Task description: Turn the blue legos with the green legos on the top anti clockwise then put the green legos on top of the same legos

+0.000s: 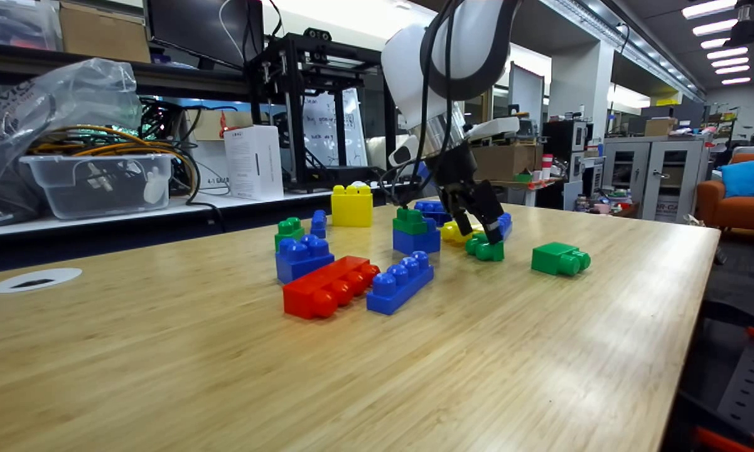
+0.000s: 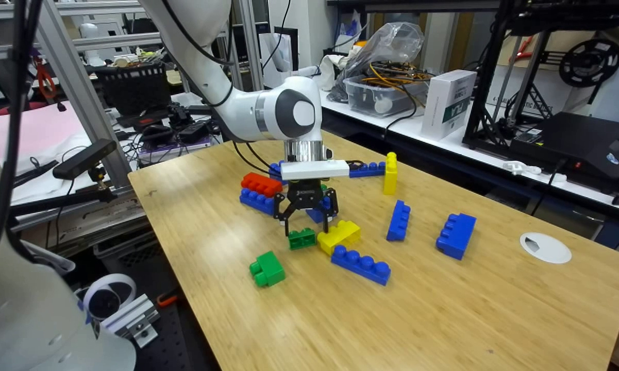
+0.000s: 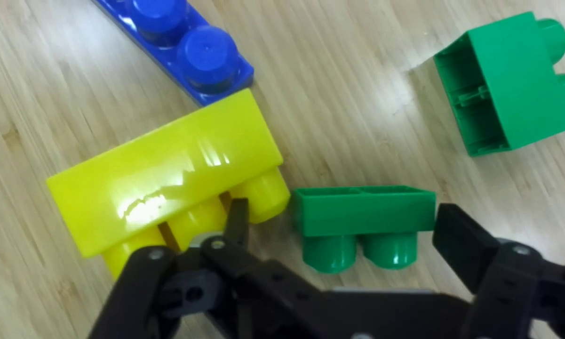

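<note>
A blue lego [image 1: 416, 241] stands on the table with a green lego [image 1: 409, 220] on top. In an exterior view this blue lego [image 2: 317, 214] is partly hidden behind my gripper. A small green lego [image 3: 364, 212] lies on its side, and shows in both exterior views [image 1: 484, 248] [image 2: 302, 239]. My gripper [image 3: 344, 212] is open and points down around it, as an exterior view [image 2: 306, 229] also shows. One finger is close to the lego's right end in the wrist view; a gap shows at its left end. Another green lego [image 3: 517, 89] lies apart on its side [image 2: 268, 269].
A yellow lego [image 3: 169, 174] lies beside the left finger, with a long blue lego [image 2: 362, 265] next to it. A red lego [image 1: 326, 287], a blue lego [image 1: 402, 284] and an upright yellow lego [image 1: 351, 207] stand around. More blue legos [image 2: 456, 235] lie farther off.
</note>
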Tool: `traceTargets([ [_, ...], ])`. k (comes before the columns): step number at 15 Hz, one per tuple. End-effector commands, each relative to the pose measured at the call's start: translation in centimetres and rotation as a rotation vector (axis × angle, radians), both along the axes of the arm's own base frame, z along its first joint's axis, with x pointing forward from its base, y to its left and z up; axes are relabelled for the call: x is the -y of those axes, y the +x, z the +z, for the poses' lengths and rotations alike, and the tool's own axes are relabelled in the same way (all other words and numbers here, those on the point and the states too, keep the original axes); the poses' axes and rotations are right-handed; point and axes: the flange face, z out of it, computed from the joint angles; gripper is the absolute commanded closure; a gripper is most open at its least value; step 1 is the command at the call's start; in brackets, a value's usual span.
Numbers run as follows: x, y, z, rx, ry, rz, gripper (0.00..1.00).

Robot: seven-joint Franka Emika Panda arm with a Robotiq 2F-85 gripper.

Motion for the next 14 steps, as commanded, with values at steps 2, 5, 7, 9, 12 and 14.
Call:
traceTargets([
  [2, -0.46, -0.05, -0.03, -0.04, -0.017, -0.006, 0.0],
  [5, -0.87, -0.41, 0.03, -0.056, -0.025, 0.0, 0.0],
  [7, -1.1, -0.55, 0.03, -0.063, -0.029, 0.004, 0.0],
  [9, -1.24, -0.64, 0.03, -0.068, -0.033, 0.005, 0.0],
  [12, -1.3, -0.7, 0.02, -0.072, -0.036, 0.002, 0.0],
  [14, -1.35, -0.78, -0.04, -0.072, -0.038, 0.0, 0.0],
])
